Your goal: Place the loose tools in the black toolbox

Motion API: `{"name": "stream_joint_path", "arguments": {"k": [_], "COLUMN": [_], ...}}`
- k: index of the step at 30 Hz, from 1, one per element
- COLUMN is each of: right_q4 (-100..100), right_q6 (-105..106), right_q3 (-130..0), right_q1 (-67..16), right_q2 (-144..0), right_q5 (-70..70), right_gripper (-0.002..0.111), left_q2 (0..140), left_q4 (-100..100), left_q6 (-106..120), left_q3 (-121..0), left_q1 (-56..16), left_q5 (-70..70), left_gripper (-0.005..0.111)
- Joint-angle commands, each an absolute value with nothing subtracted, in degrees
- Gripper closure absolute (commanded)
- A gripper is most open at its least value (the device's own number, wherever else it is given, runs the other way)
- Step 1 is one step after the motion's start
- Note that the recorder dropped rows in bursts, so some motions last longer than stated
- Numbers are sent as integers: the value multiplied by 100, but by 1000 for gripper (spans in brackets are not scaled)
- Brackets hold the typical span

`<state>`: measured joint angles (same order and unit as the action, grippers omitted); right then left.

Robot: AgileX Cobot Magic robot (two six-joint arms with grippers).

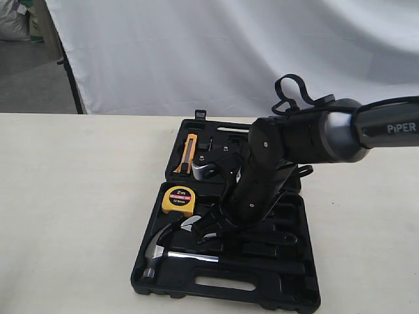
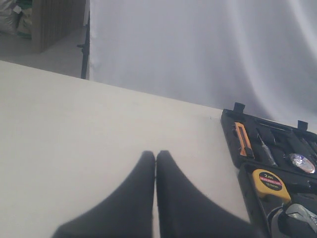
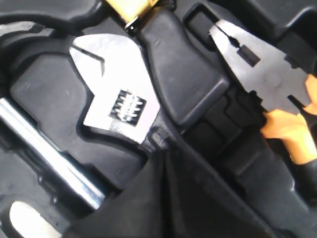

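My right gripper [image 3: 166,157] is clenched. Its tips meet on the neck of the adjustable wrench [image 3: 116,96], which lies in the near half of the black toolbox [image 1: 298,294], just on the far side of the hammer [image 1: 157,252]. The handle is not pinched. To do this step well, I should press straight down so the wrench sits flat in its recess, and not slide it onto the hammer shaft. My right arm reaches in from the right, with the wrist bent steeply down. My left gripper [image 2: 156,198] is closed too and hangs over the table [image 2: 74,124], left of the box.
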<state>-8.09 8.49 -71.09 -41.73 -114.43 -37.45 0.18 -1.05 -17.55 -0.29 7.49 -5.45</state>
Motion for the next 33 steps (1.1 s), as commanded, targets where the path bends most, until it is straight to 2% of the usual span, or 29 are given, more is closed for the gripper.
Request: {"name": "stream_joint_path", "arguments": {"k": [1, 6, 17, 33], "right_q4": [-763, -741, -741, -741], "right_q6": [799, 749, 749, 769], "right_q3": [-6994, -6994, -6994, -6994], "right_q1": [-4140, -4140, -4140, -4140], "right_q2": [-11329, -10939, -11815, -11815], "right_q5": [-3595, -3406, -3556, -3586], "right_gripper": [109, 109, 109, 109], "left_q2": [0, 0, 0, 0], "left_q4": [-130, -130, -130, -130], "left_q6": [-1782, -1782, -1782, -1782], "left_q3": [-44, -44, -44, -44], "left_q1": [894, 894, 894, 894], "left_q5": [-503, -503, -503, -503], "left_gripper": [106, 106, 106, 106]}}
